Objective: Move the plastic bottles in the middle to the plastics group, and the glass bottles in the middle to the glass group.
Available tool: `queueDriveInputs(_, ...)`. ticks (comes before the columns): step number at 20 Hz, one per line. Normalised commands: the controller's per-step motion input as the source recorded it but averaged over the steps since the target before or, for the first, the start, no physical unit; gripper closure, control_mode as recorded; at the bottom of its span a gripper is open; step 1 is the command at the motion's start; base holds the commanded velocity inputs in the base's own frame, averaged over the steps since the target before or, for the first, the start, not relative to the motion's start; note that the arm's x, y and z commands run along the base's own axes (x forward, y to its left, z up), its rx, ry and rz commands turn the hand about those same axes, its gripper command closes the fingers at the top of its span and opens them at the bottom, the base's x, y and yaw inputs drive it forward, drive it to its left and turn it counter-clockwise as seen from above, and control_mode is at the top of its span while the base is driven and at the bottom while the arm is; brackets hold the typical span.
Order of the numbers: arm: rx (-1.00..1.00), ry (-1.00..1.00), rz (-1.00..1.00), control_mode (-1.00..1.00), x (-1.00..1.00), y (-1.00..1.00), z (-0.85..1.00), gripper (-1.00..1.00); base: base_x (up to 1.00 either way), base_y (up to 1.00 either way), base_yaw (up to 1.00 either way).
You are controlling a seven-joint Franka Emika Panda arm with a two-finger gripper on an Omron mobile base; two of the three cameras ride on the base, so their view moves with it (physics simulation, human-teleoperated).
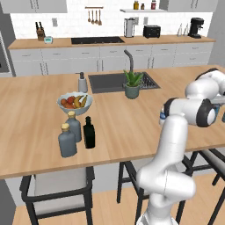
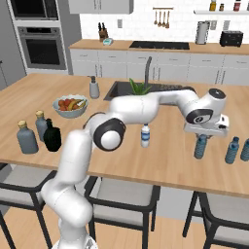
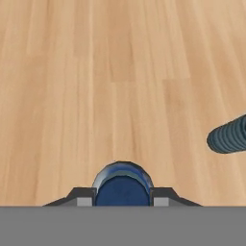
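Left base view: lower left of frame, two grey-blue stoppered bottles (image 1: pixel 67 141) with one black bottle (image 1: pixel 89 132) just beside them on the counter (image 1: pixel 123 115), so glass half judged done. Right of centre, one blue-capped water bottle (image 1: pixel 162 117) peeking from behind the arm.

Right base view: blue-capped water bottle (image 2: pixel 145 135) alone at frame centre, well apart from any group. Right of centre, gripper (image 2: pixel 203 135) directly over one dark-blue bottle (image 2: pixel 200 147). Two more blue bottles (image 2: pixel 232 150) near the right edge, making three blue ones in all.

Hand view: bottom centre, fingertips close against either side of a blue cap (image 3: pixel 122 185). Clamped or merely bracketing: cannot tell. Another ridged bottle (image 3: pixel 229 136) at right edge.

Probably finishing at the plastics group. Next: let go if holding, lift clear, swing back for the blue-capped white bottle.
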Motion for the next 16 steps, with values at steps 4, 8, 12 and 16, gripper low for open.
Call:
queueDriveInputs(4, -0.10, 0.00, 0.00, -1.00, 0.24, -0.21, -0.08, 1.00, 0.00, 0.00, 0.00)
queueDriveInputs(8, -0.07, 0.00, -0.03, -1.00, 0.02, -0.27, 0.00, 1.00, 0.00, 0.00, 0.00)
queueDriveInputs(12, 0.00, 0.00, -0.05, -1.00, -0.01, -0.27, -0.18, 1.00, 0.00, 0.00, 0.00)
queueDriveInputs(16, 0.00, 0.00, -0.03, -1.00, -0.03, -0.26, -0.10, 1.00, 0.00, 0.00, 0.00)
